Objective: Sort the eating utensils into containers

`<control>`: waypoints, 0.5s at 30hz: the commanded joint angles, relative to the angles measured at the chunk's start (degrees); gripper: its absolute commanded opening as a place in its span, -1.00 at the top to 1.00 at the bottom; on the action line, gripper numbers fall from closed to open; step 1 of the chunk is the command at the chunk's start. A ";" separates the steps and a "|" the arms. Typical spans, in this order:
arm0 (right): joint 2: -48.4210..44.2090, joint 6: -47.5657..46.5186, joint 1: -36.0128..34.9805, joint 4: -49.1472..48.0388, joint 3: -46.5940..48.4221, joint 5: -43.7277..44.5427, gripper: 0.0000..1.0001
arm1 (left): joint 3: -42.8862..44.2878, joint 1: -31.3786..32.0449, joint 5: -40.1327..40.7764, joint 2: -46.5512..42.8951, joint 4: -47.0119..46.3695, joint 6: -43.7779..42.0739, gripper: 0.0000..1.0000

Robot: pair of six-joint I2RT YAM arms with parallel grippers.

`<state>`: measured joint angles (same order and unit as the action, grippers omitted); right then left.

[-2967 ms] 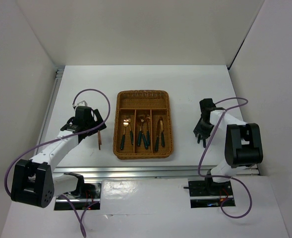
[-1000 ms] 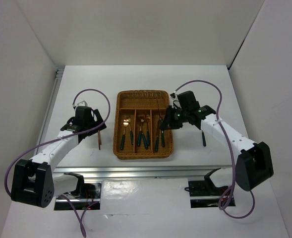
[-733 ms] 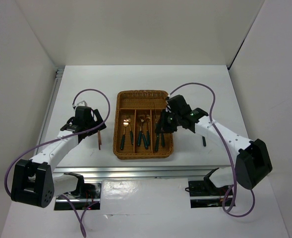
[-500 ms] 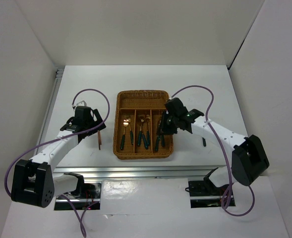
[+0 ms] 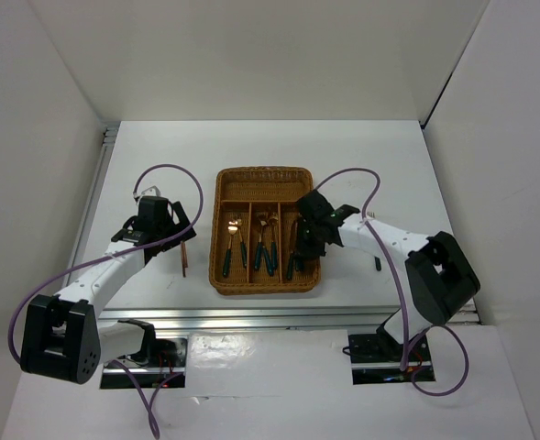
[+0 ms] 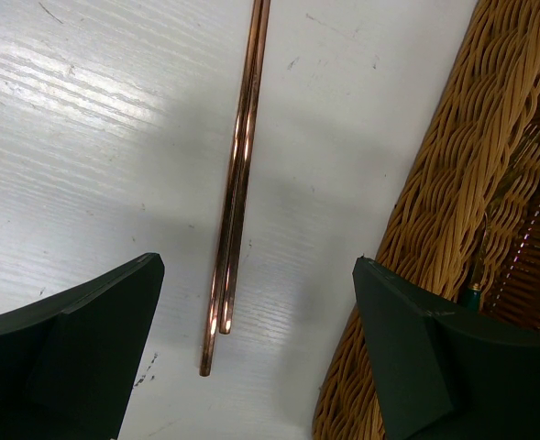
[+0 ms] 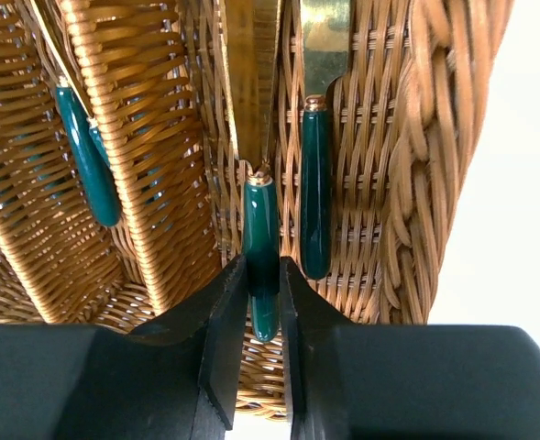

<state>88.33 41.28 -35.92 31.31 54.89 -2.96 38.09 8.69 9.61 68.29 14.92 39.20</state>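
Right claw (image 7: 263, 280) clenched on a knife (image 7: 260, 225) handle, second knife (image 7: 315, 202) just beside; left claw (image 6: 256, 275) released, chopsticks (image 6: 239, 183) between its fingers.

Wicker tray (image 7: 416, 137): woven cane, golden-brown, rough and ribbed, with a slight sheen on the strands.

Knife (image 7: 261, 229): the handle is dark green, smooth and glossy. The blade is gold-toned metal with a satin, lightly brushed face.

Chopsticks (image 6: 237, 183): copper-coloured metal, polished, with bright highlights running along their length.

Table (image 6: 86, 110): white and hard with a low gloss — fine streaks and a few small dark scuffs show in the finish.

Left gripper (image 6: 258, 264): the fingers are dark green-black, matt and plastic-looking, with smooth faces.

Right gripper (image 7: 262, 266): the fingers are black and matt, of the same look.

Cable (image 5: 173, 170): smooth purple sheathing.
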 commanded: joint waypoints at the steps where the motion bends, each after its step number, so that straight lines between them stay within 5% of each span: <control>1: -0.09 0.56 -1.08 0.50 2.23 2.17 0.46 | 0.23 -0.34 -0.38 -0.88 -1.12 -0.44 -1.00; 10: -3.25 -1.54 -1.08 6.56 9.95 7.17 -0.20 | 0.23 -0.34 -0.38 -0.88 -1.12 -0.44 -1.00; 15: -8.34 -2.17 -1.08 11.40 12.95 19.18 -0.42 | 0.23 -0.34 -0.90 -0.88 -1.64 -0.44 -1.00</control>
<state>84.75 40.01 -36.51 38.15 64.27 6.59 38.09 8.69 9.58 68.29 14.92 39.20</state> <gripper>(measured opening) 0.702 1.000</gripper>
